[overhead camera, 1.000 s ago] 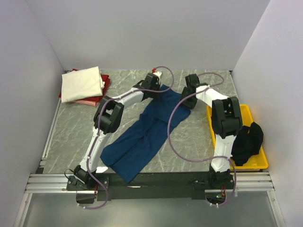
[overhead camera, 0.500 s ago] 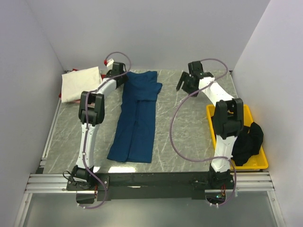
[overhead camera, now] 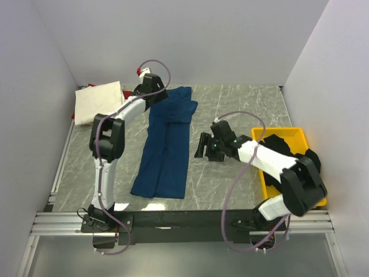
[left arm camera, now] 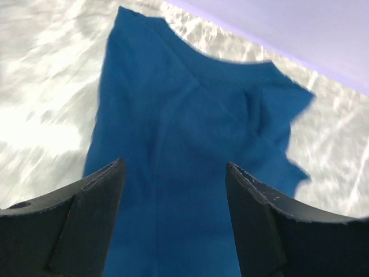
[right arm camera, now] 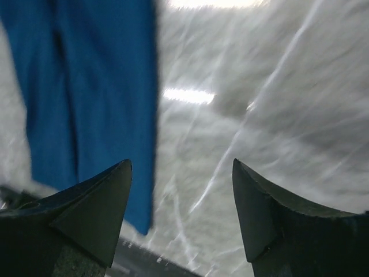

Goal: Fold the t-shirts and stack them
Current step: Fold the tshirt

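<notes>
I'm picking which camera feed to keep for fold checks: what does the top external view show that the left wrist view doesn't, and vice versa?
Only top external: the cream t-shirt at far left, the black t-shirt in the yellow tray, the right gripper, and the full length of the dark blue t-shirt. Only left wrist: a close view of that shirt's far end, with its creases. Both: the dark blue t-shirt lying on the marbled table.
</notes>
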### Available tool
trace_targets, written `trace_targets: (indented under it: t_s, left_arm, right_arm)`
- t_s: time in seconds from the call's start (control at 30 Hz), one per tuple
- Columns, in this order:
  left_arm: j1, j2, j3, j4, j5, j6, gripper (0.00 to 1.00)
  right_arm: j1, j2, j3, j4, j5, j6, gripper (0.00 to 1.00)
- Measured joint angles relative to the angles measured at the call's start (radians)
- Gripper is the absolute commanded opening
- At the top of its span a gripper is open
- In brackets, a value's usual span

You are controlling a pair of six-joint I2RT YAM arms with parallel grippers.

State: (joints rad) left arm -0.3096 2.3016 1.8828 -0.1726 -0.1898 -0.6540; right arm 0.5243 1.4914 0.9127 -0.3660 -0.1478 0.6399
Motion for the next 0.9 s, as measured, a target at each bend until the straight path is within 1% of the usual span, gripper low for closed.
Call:
trace_targets:
  t_s: [0.17, 0.2, 0.33, 0.4, 0.57, 0.67, 0.73, 0.77, 0.9]
  left_arm:
    - [-0.028, -0.263, -0.217, -0.031, -0.093, -0.001, 0.76]
    - [-0.029, -0.333, -0.283, -0.033, -0.114, -0.006, 0.77]
    - [-0.026, -0.543, -0.487, -0.036, -0.156, -0.053, 0.76]
    - [-0.026, -0.660, -0.624, -0.024, -0.165, -0.097, 0.75]
    - [-0.079, -0.924, -0.960, -0.034, -0.195, -0.206, 0.73]
    - [-0.127, -1.081, -1.139, -0.038, -0.201, -0.267, 0.71]
    - [-0.154, -1.176, -1.222, -0.051, -0.204, -0.301, 0.71]
    - [-0.170, -1.217, -1.252, -0.058, -0.208, -0.315, 0.70]
    - [-0.226, -1.321, -1.300, -0.091, -0.229, -0.362, 0.70]
  right_arm:
    - [0.129, -0.180, -0.161, 0.065, -0.002, 0.090, 0.76]
    - [0.158, -0.205, -0.184, 0.070, -0.002, 0.107, 0.75]
    - [0.301, -0.272, -0.265, 0.092, 0.010, 0.184, 0.73]
    - [0.369, -0.287, -0.296, 0.098, 0.021, 0.225, 0.70]
    - [0.498, -0.280, -0.340, 0.133, 0.058, 0.325, 0.64]
    - [0.544, -0.243, -0.348, 0.174, 0.077, 0.377, 0.61]
    - [0.559, -0.212, -0.357, 0.213, 0.083, 0.413, 0.60]
    - [0.563, -0.196, -0.361, 0.229, 0.087, 0.427, 0.58]
    - [0.573, -0.140, -0.365, 0.280, 0.106, 0.476, 0.53]
